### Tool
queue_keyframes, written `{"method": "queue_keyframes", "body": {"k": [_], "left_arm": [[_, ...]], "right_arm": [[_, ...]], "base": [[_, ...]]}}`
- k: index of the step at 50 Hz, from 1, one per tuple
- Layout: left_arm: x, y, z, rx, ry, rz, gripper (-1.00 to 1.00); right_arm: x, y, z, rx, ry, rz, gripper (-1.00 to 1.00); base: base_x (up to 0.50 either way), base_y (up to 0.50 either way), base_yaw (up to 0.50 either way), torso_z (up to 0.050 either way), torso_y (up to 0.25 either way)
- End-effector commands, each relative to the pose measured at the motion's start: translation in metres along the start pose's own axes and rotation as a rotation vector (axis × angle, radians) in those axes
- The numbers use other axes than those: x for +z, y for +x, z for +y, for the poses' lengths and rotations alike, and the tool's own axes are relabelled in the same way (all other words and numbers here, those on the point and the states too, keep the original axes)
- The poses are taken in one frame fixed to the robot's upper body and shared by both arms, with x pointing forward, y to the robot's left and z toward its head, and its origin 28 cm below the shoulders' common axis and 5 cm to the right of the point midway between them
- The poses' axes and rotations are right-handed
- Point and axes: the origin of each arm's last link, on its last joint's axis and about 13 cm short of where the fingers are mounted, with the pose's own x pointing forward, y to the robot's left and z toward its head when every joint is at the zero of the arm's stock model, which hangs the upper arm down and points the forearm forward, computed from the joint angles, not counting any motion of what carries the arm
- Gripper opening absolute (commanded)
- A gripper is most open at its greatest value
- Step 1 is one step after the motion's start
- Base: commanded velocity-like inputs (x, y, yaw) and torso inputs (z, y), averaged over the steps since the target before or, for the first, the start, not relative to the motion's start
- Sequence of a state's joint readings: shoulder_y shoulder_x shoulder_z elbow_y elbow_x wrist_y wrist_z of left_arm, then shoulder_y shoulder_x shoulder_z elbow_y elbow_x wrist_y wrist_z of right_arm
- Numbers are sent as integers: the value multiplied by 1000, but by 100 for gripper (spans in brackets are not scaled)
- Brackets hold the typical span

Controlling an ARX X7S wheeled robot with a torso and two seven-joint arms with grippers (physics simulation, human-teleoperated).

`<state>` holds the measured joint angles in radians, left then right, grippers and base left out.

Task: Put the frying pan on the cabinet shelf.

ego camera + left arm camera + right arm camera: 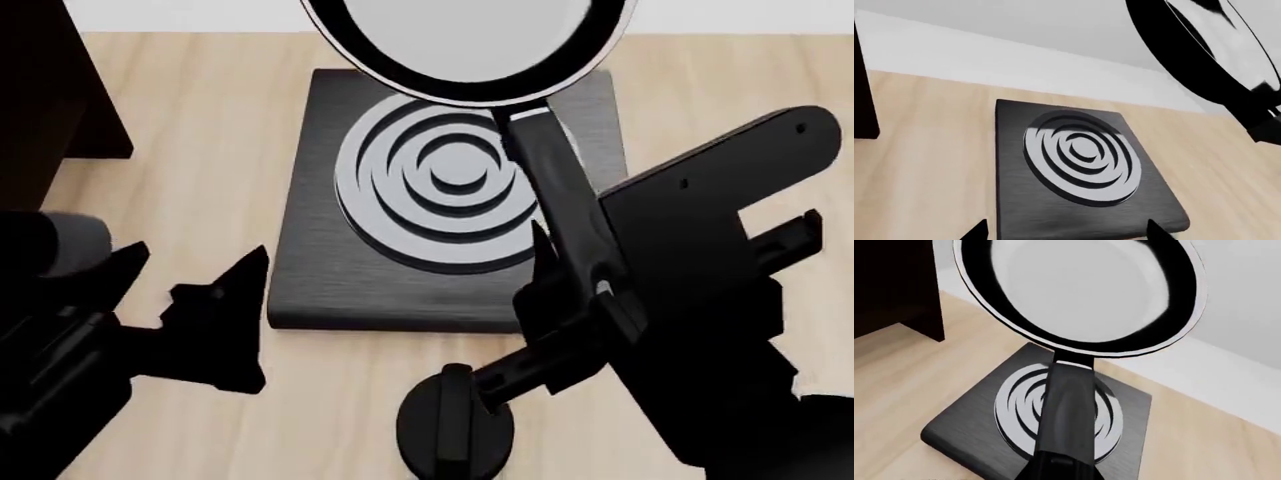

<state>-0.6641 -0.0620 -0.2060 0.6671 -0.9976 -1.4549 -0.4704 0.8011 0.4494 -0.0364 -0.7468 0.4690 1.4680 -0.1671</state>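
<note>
The right gripper [567,290], at the right centre of the head view, is closed around the black handle of the frying pan [467,40], with dark fingers pressed on either side of the handle's lower part. From that grip the handle runs up and slightly left to the pan's round body, which fills the top centre of the frame and is cut off by the upper edge; its pale grey inside faces the camera inside a black rim. In the right wrist view the frying pan [1081,290] takes up the upper half, lifted clear of the surface, with the handle coming down the middle toward the bottom edge. Below the pan, in the centre of the head view, lies the square black hob plate [307,270] with its grey concentric rings, flat on the light wooden table [174,180]. The left gripper [214,320] hangs at the lower left of the head view with its jaws spread apart and nothing between them, just left of the plate's near corner. The dark cabinet [54,90] stands at the upper left edge; its shelf cannot be seen in any view.
</note>
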Motion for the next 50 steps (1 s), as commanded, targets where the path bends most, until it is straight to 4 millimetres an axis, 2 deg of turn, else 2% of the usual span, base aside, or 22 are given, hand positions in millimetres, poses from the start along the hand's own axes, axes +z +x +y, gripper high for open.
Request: {"method": "queue_keyframes", "body": {"k": [1,11,15,19,28,37,45,50], "left_arm": [[11,-7,-8,-134,-159,36,100],[21,-21,-23,-199,-215,35,100],[20,-23,-27,-175,-185,17,100],[18,-24,-35,-247,-222,67,100],[25,-19,-52,-337,-341,108,100],[20,-10,-66,-344,-398,105,100],[27,2,-68,-315,-564,79,100],[28,9,-67,-280,-604,42,100]], "right_arm": [[9,-3,4,-16,-30,-87,-100],[3,-1,9,0,-40,-68,-100],[6,-4,13,12,-46,-96,-100],[6,-4,17,25,-49,-98,-100],[4,-5,19,33,-45,-107,-100],[3,-6,21,39,-47,-114,-100],[1,-7,22,43,-49,-120,-100],[1,-9,23,48,-46,-127,-100]], "base": [[0,0,0,0,0],[0,0,0,0,2],[0,0,0,0,3],[0,0,0,0,2],[0,0,0,1,1],[0,0,0,0,2],[0,0,0,1,1],[0,0,0,0,2]]}}
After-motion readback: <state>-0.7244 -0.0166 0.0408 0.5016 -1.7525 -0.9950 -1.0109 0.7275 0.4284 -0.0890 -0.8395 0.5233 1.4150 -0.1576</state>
